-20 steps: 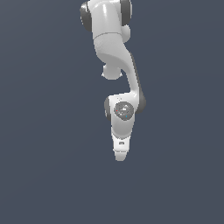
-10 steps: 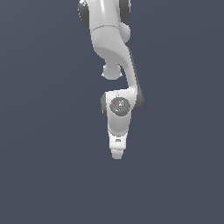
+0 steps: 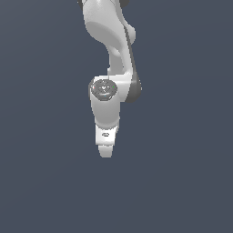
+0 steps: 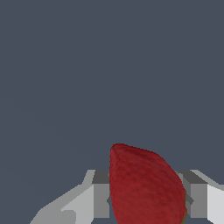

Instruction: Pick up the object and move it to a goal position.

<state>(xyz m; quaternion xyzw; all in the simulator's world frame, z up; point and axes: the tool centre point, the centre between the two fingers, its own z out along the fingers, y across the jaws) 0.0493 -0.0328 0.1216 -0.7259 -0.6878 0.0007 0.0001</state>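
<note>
Looking down the wrist view, the strawberry [image 4: 146, 188] sits squarely between the gripper [image 4: 148, 200] fingers [image 4: 101, 200], its dark-red body filling the gap and its tapered end pointing out past the fingertips. The pads look closed in against its flanks on both sides, so I'd call this a narrow grasp on the fruit, with the jaws only as far apart as the berry is wide. From the exterior view the white arm [image 3: 109, 54] hangs straight down with the gripper [image 3: 105, 152] at its lowest point, and the berry is hidden there behind the fingers, too small to pick out. No goal marker shows in either picture, so how far the carry has to go I cannot tell. As for handling: this reads as a light, small thing with a rounded, tapering skin, likely to squirt out towards its narrow end if squeezed off-centre. The widest part of the body, right where the pads sit, looks the safest place to hold it.
</note>
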